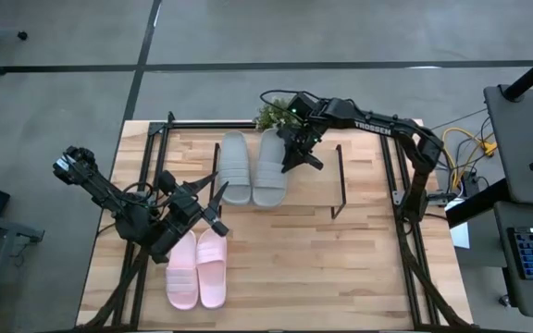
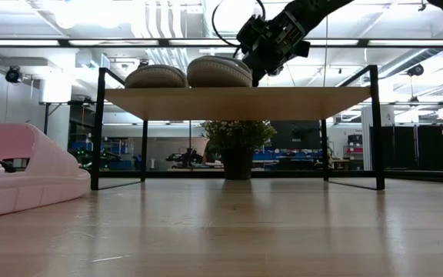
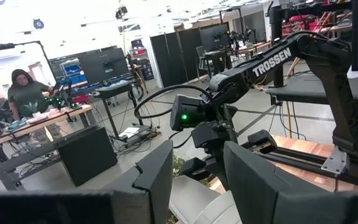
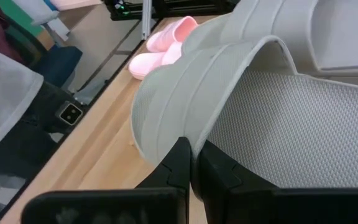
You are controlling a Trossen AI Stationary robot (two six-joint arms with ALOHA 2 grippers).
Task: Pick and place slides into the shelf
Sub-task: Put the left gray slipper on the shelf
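Two grey-green slides (image 1: 234,166) (image 1: 269,166) lie side by side, soles down, on the shelf's (image 1: 313,190) wooden top; the low view shows them on the plank (image 2: 237,102). The pale pink pair (image 1: 197,268) lies on the table nearer the front. My right gripper (image 1: 296,159) is shut at the right side of the right grey slide (image 4: 278,112). My left gripper (image 1: 218,205) hangs open above the table between the pink pair and the shelf, nothing between its fingers (image 3: 253,180). My right gripper has its shut fingertips (image 4: 182,155) against the lower edge of the right grey slide's strap (image 4: 166,134), on the slide's right side. It comes from the table's far right, slanting down. The slide rests flat on the shelf top.
A small potted plant (image 1: 271,113) stands at the table's far edge behind the shelf, seen under the plank (image 2: 237,146) in the low view. Black frame rails (image 1: 401,185) run along the table's sides. A person (image 3: 27,96) sits far off in the room.
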